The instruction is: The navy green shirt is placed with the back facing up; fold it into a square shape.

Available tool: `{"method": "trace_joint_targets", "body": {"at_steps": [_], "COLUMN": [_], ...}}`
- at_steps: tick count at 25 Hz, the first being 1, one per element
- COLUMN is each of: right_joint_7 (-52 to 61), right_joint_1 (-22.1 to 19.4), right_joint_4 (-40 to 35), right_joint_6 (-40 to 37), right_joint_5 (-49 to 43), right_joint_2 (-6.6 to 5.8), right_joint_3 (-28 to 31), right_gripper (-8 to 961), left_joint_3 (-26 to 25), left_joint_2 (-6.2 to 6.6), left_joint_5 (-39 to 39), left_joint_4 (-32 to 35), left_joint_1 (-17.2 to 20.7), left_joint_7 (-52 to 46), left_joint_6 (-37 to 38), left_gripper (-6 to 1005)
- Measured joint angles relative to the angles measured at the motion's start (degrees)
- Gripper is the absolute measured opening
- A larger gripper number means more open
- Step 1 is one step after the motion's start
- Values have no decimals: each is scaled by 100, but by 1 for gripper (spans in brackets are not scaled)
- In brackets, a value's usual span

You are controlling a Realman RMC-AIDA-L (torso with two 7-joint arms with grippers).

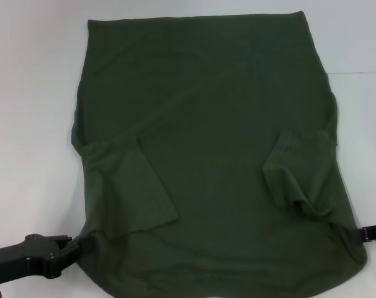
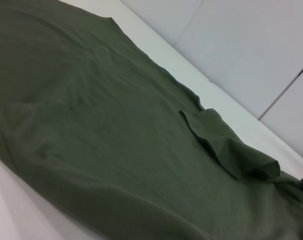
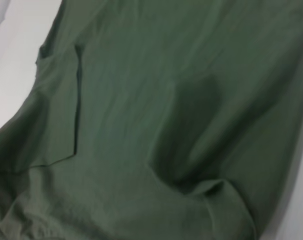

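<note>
Shirt [image 1: 206, 155] lies flat on table [image 1: 26, 124], both sleeves folded inward; left gripper [image 1: 76, 247] and right gripper [image 1: 362, 233] sit at its near corners, left jaws closed on the cloth, right jaw state can't tell; uneven lift would likely skew the fold.

I find nothing to read here: no lettering, label, brand mark or number on the plain shirt [image 1: 206, 155] in front of me, and none on the counter [image 1: 26, 124].
</note>
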Motion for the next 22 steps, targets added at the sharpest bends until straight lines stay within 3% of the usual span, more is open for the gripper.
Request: {"method": "trace_joint_targets", "body": {"at_steps": [9, 14, 18, 22], "right_joint_7": [115, 12, -443, -1005], "right_joint_1": [3, -40, -125, -237], "right_joint_4": [-10, -23, 27, 225], "right_joint_6": [29, 28, -130, -396], "right_joint_5": [-116, -79, 82, 245], "right_joint_2": [4, 5, 6, -2], "right_joint_3": [39, 89, 526, 1001], "right_gripper": [158, 16, 16, 17], "left_joint_3": [0, 0, -46, -241], "left_joint_2": [0, 0, 22, 166], "left_joint_5": [0, 1, 0, -120], "left_joint_4": [0, 0, -79, -402], "left_joint_1": [-3, -3, -13, -67], "left_joint_7": [16, 17, -14, -30], "left_joint_6": [-12, -30, 78, 489], "left_gripper": [60, 58, 59, 59]}}
